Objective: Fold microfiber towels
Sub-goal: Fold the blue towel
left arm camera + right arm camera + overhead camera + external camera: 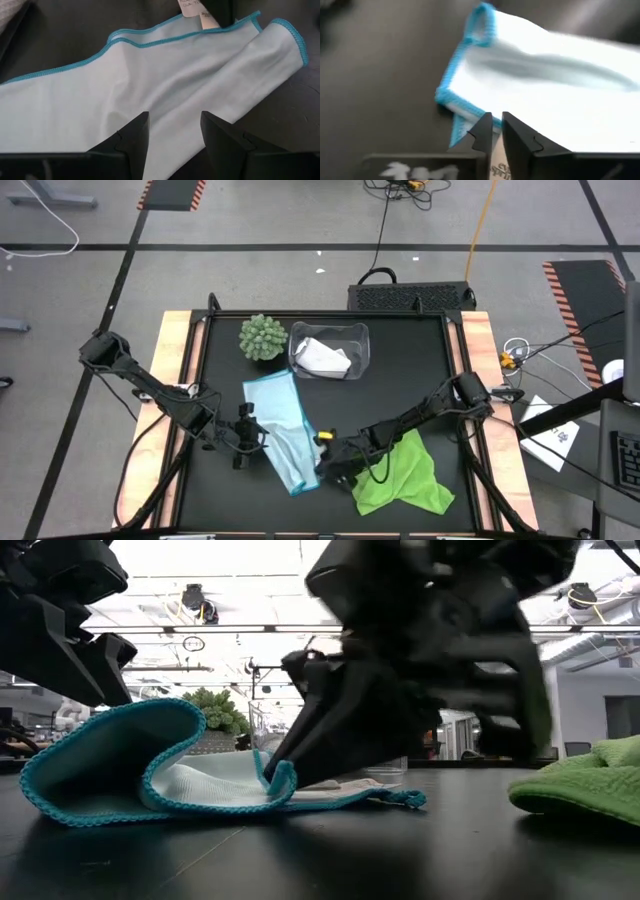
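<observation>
- The light blue towel (283, 428) lies loosely folded on the black worktop (420, 380), between the two arms; one side is lifted into a curl in the low view.
- The right gripper (335, 468) is at the towel's edge by the small white tag (496, 167); its fingers (515, 140) are almost together, pinched on this edge.
- The left gripper (248, 438) hovers at the opposite side of the towel; its fingers (131, 136) are apart, and the cloth shows between them.
- The lime green towel (405, 475) lies crumpled just beside the right gripper; the white towel (322, 357) is inside the clear plastic bin (356, 337), near the spiky ball plant (262, 337).
- Behind the worktop there is a grey floor with cables; ceiling lights show in the low view.
</observation>
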Tool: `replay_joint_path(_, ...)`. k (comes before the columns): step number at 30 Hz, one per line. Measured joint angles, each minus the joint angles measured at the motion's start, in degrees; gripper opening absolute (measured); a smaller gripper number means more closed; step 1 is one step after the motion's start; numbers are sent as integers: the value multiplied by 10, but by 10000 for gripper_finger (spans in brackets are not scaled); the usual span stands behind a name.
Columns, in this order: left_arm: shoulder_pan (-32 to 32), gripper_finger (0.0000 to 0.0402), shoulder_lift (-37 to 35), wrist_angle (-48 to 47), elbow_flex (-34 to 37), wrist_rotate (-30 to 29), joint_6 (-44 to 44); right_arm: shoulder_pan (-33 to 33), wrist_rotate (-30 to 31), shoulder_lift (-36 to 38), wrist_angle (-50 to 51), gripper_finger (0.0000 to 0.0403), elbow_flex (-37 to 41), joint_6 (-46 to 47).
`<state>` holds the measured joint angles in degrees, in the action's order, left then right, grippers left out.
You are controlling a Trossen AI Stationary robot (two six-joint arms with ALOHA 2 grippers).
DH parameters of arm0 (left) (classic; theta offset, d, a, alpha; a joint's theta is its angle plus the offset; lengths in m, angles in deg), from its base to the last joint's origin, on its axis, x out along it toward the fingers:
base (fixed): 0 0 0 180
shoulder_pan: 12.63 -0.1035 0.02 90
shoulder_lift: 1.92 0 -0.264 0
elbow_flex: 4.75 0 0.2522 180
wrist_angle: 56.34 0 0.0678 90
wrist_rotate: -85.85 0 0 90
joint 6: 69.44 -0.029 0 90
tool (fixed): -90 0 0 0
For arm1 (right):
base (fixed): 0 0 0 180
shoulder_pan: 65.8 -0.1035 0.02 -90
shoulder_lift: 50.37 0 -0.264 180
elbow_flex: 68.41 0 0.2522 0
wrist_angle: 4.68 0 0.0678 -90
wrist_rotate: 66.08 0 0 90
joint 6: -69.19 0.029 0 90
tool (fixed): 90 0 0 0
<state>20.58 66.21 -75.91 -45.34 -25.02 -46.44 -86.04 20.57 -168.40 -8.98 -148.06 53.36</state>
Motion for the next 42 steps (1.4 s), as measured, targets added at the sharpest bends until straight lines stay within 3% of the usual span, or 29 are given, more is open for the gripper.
replay_joint_path(10, 1, 179, 0, -1, 0, 3, -10, 20, -82, 4, 81, 121, -49, 266)
replay_joint_path(21, 32, 179, 0, -2, 0, 4, -33, 40, -152, 31, 102, 130, -50, 641)
replay_joint_path(27, 53, 180, 0, -6, 0, 4, -52, 43, -163, 16, 179, 127, -49, 733)
replay_joint_path(42, 93, 179, 0, -34, 0, -20, -75, 45, -159, 8, 103, 123, -50, 853)
